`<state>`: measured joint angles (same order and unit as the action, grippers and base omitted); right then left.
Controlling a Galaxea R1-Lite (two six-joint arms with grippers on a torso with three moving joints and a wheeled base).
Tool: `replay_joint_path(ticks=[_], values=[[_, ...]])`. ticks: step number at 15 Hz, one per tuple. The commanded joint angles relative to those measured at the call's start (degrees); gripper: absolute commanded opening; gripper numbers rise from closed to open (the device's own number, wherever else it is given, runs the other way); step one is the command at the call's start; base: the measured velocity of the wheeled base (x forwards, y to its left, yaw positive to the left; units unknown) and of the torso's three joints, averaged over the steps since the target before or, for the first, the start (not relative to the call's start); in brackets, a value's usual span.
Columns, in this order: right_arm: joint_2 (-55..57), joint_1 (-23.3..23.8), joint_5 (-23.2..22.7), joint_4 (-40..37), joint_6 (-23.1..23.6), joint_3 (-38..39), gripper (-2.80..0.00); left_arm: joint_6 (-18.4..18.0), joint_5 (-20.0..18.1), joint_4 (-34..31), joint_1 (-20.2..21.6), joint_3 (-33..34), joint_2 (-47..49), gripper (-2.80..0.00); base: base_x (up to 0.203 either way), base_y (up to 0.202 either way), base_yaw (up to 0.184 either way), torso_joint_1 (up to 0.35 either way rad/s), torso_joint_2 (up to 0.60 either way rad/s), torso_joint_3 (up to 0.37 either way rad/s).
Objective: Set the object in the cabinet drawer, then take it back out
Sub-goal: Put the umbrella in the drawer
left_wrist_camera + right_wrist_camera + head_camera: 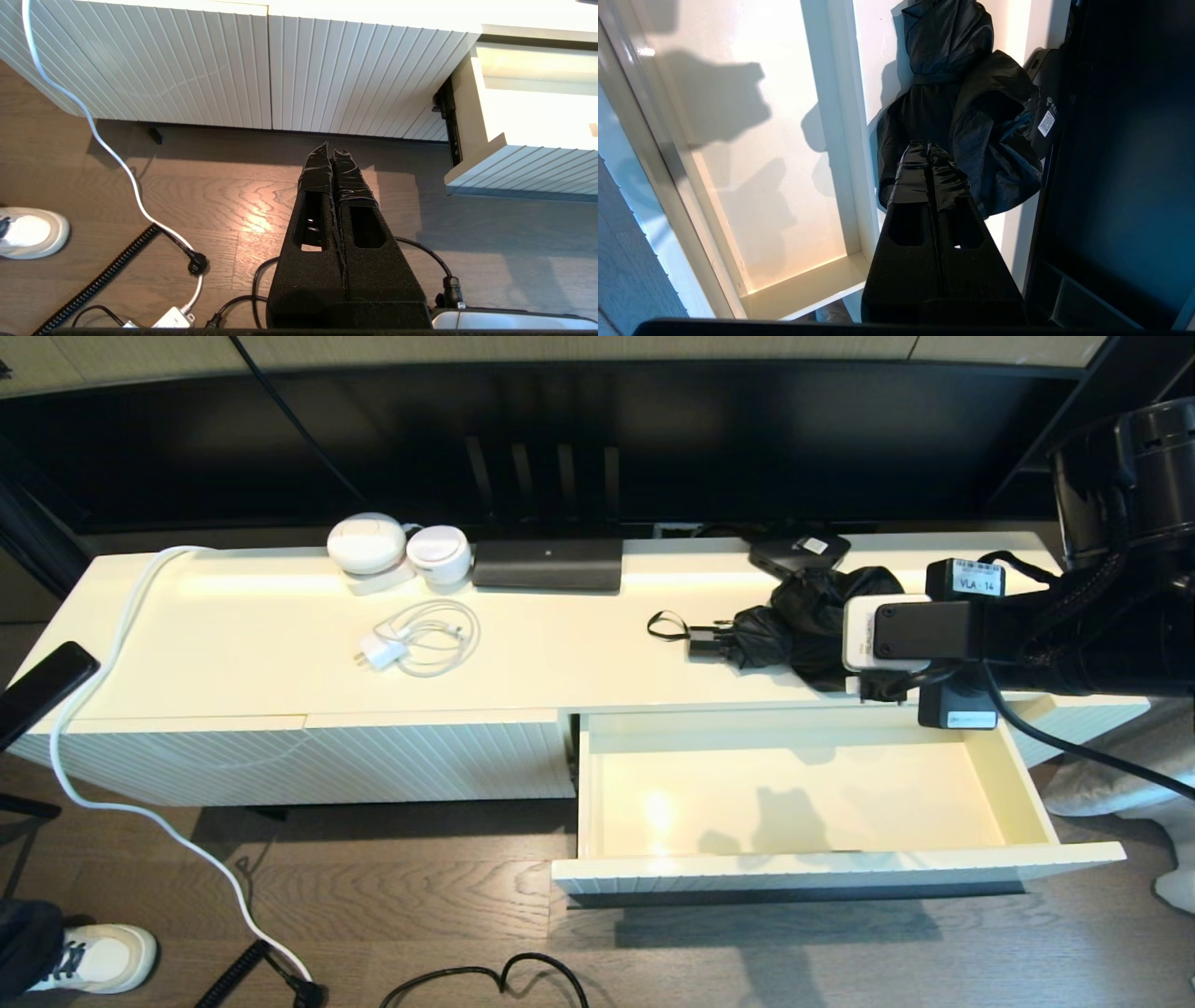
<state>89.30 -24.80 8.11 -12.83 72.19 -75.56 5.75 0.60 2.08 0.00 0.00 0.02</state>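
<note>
The black folding umbrella [803,621] lies on the cabinet top at the right, its short handle [705,642] and wrist loop [665,625] pointing left. The cabinet drawer [831,873] below it is pulled out, and its cream inside is bare. My right gripper [882,689] hangs shut over the umbrella's near edge, just behind the drawer's back wall. In the right wrist view its fingertips [920,161] are pressed together above the bunched fabric [943,93], and nothing shows between them. My left gripper [332,151] is shut and parked high over the floor, left of the drawer [523,172].
On the cabinet top stand a white charger with coiled cable [415,639], two white round devices [369,543], a flat black box [547,565] and a labelled black box [798,551] behind the umbrella. A white cable [140,812], a black cable [485,980] and a shoe [98,957] are on the floor.
</note>
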Motion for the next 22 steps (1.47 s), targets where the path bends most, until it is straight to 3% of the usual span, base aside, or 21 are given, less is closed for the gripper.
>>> replay_joint_path(ticks=[1, 8, 13, 14, 22], values=[[-0.2, -0.25, 0.23, 0.36, 0.41, 0.5, -2.8, 0.05, 0.02, 0.02, 0.0, 0.0, -0.02, -2.8, 0.0, 0.0, 0.0, 0.0, 0.0, 0.0], [2.7, -0.22, 1.24, 1.01, 0.41, -2.2, -2.8, 0.05, 0.02, 0.02, 0.0, 0.0, -0.02, -2.8, 0.0, 0.0, 0.0, 0.0, 0.0, 0.0], [2.93, -0.96, 3.59, 5.79, -1.46, -0.41, -2.8, 0.05, 0.02, 0.02, 0.0, 0.0, -0.02, -2.8, 0.0, 0.0, 0.0, 0.0, 0.0, 0.0], [2.74, -0.96, 3.66, 5.5, -1.52, -0.14, 0.0, 0.05, 0.02, 0.02, 0.0, 0.0, -0.02, -2.8, 0.0, 0.0, 0.0, 0.0, 0.0, 0.0], [1.73, -1.8, 4.9, 5.39, -1.96, -0.06, 0.0, 0.05, 0.02, 0.02, 0.0, 0.0, -0.02, -2.8, 0.0, 0.0, 0.0, 0.0, 0.0, 0.0]])
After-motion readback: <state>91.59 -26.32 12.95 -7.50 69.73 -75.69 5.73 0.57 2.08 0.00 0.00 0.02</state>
